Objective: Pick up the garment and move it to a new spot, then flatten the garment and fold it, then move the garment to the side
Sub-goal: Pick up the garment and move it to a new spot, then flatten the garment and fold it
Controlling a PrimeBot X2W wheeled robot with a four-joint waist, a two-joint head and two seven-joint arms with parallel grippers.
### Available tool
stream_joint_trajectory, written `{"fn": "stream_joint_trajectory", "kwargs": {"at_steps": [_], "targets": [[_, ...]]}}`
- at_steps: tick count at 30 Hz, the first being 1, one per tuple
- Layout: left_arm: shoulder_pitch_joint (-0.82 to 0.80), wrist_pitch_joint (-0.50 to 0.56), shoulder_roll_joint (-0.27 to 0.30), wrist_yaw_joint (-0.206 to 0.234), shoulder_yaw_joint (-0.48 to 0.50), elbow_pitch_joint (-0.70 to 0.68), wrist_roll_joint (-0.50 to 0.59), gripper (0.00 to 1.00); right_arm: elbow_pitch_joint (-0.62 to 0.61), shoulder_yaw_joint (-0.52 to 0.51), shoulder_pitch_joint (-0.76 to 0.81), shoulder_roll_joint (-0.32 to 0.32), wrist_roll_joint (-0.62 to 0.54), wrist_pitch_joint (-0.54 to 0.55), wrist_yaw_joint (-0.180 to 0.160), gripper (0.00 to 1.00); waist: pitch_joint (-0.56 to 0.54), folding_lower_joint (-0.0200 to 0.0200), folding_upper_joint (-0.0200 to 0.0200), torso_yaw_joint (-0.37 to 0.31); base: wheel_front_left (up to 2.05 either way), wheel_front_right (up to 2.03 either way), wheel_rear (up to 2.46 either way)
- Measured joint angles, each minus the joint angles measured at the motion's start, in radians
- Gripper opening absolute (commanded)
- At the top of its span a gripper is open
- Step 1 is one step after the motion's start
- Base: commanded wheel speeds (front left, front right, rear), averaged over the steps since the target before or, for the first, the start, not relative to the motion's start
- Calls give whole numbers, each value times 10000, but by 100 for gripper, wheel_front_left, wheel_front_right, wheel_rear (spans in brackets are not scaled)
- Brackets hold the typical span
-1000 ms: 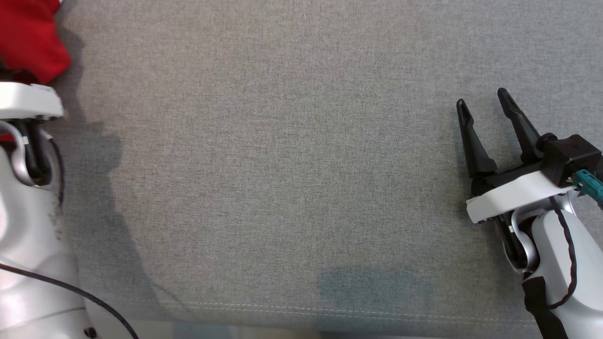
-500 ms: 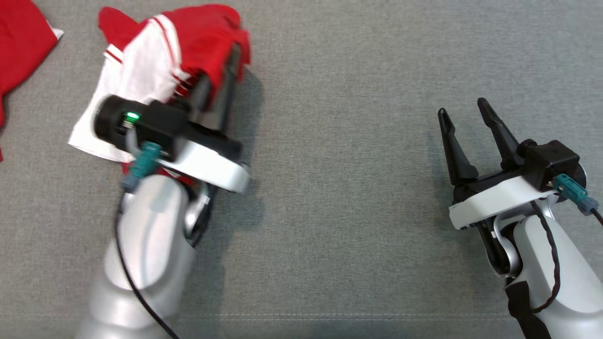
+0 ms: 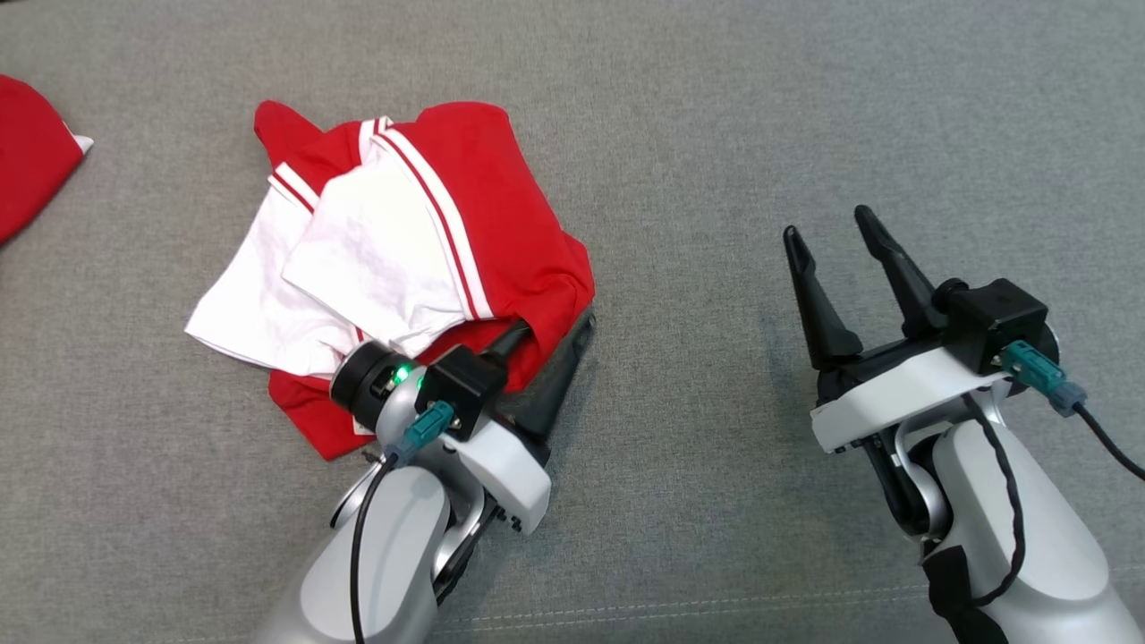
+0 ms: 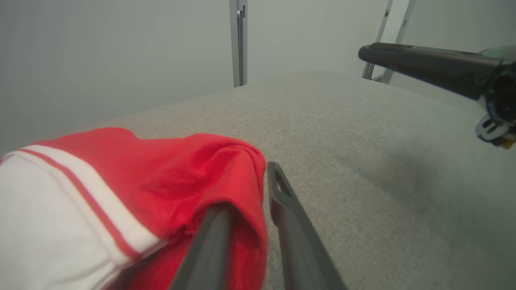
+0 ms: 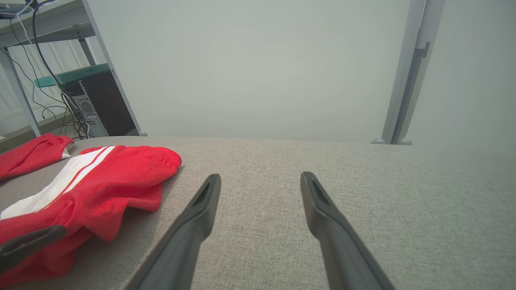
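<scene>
Second red cloth (image 3: 27,152) at the far upper left edge. Garment (image 3: 402,259), red and white, lies crumpled on the grey bench (image 3: 716,134), left of centre. My left gripper (image 3: 556,338) sits at its lower right edge, narrowly parted: one finger under the red hem, the other bare beside it. My right gripper (image 3: 827,225) is at right, wide, holding nothing, well apart from the garment.

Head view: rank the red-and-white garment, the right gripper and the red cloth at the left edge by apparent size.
1. red-and-white garment, clearly largest.
2. right gripper, counted with its white mount.
3. red cloth at the left edge, smallest as seen; the frame cuts it off, so its full size is unknown.
</scene>
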Motion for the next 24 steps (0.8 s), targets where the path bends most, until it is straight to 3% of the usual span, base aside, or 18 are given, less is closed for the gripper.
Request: {"fn": "stream_joint_trajectory", "kwargs": {"at_steps": [11, 24], "targets": [[1168, 0, -2, 4, 813, 382, -115, 100, 56, 1569, -21, -17, 203, 0, 0, 100, -820, 0, 0, 616, 0, 0, 0], [2008, 0, 0, 136, 1342, 19, -527, 100, 1724, 4740, -1148, -290, 811, -2, 0, 100, -1316, 0, 0, 2456, 0, 0, 0]]}}
